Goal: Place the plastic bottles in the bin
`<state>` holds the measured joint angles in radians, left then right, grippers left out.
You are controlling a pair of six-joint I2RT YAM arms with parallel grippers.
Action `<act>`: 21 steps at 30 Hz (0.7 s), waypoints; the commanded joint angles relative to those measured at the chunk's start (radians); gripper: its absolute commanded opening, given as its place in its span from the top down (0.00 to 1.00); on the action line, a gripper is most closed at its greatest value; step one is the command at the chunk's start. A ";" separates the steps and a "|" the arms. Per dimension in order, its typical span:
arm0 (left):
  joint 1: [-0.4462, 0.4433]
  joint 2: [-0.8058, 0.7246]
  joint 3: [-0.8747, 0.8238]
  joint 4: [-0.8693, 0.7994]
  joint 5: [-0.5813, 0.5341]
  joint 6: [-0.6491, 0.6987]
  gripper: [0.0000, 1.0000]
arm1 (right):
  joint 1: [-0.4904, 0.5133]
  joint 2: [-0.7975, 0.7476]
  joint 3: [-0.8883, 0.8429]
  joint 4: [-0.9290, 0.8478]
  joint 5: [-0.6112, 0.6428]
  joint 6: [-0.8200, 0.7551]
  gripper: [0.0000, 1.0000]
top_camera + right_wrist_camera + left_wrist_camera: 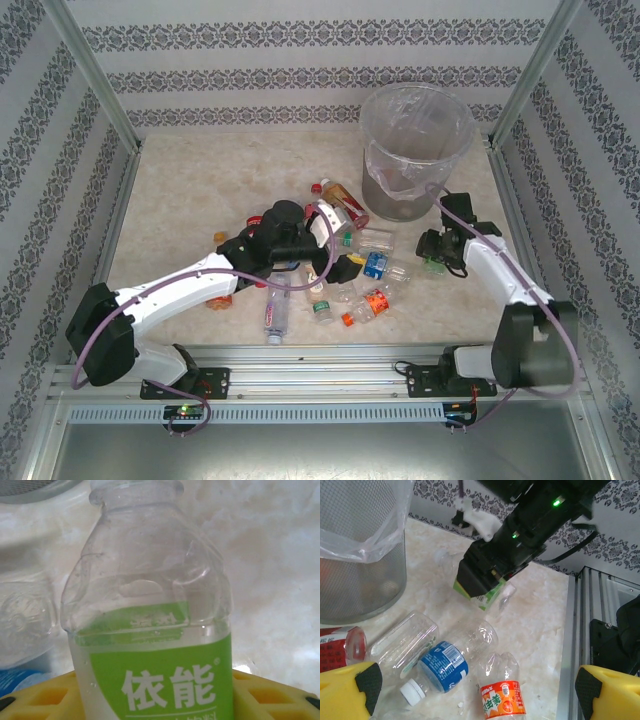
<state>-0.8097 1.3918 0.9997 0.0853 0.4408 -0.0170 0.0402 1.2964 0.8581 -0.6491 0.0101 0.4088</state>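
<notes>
A green-labelled bottle (155,645), clear above its label, was pinched between the yellow pads (42,700) of the right gripper (434,252). I could not tell whether it had left the table. It sat at the right-hand edge of the heap, near the front of the bin (400,195).

The bin stood at the far right of the pale marbled table (190,180), with a clear bag liner (367,545) folded over its rim.

The other plastic bottles (350,275) lay on their sides in a loose heap between the two arms. The left arm reached across them from the left.

The left gripper (475,687) hung over that heap with its jaws spread wide (nothing between them). Beneath it lay a blue-labelled bottle (442,666) with a white cap. An orange-labelled bottle (502,700) lay just beside that, and an empty clear bottle (402,642) on its other side.
</notes>
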 commanded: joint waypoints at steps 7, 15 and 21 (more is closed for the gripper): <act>-0.014 -0.101 -0.120 0.085 -0.043 -0.020 0.00 | 0.099 -0.214 0.011 -0.122 0.002 0.094 0.44; -0.028 -0.159 -0.119 0.047 -0.098 -0.003 0.00 | 0.153 -0.302 0.043 -0.130 -0.028 0.116 0.45; -0.030 -0.177 -0.124 0.049 -0.136 0.003 0.00 | 0.163 -0.370 0.096 -0.148 -0.061 0.089 0.47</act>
<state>-0.8307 1.2373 0.8745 0.1143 0.3359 -0.0303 0.1936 0.9680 0.9016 -0.7780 -0.0219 0.5018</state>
